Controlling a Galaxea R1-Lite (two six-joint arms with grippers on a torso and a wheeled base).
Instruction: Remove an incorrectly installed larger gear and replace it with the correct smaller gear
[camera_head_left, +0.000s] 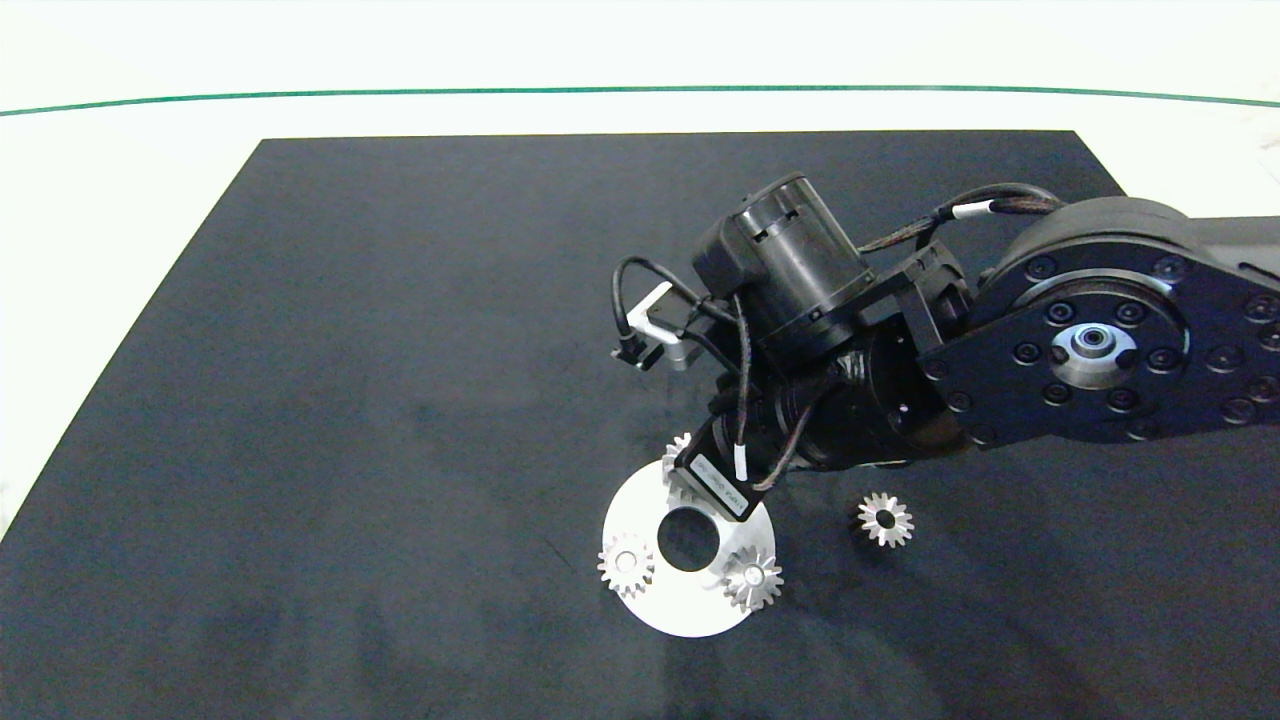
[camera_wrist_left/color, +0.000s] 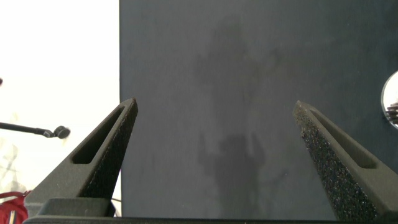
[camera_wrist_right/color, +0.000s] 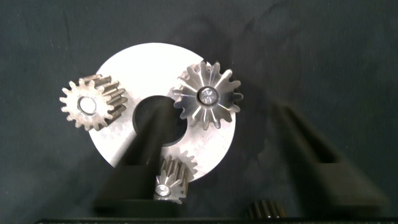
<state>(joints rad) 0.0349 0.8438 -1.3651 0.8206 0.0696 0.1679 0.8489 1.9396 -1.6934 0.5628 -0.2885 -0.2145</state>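
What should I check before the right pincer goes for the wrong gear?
1. Target found: ok. The larger gear is the widest of three mounted on the white disc.
2. Right pincer open: ok. In the wrist view its fingers straddle the larger gear.
3. Pincer height at gear level: cannot tell. The arm hides the fingers from above.
4. Clearance to neighbours: cannot tell. One finger crosses the disc's centre hole, close to the nearest mounted gear.
5. Replacement ready: ok. The smaller gear lies loose on the mat beside the disc.
6. Left pincer out of the way: ok. It is open, over bare mat.
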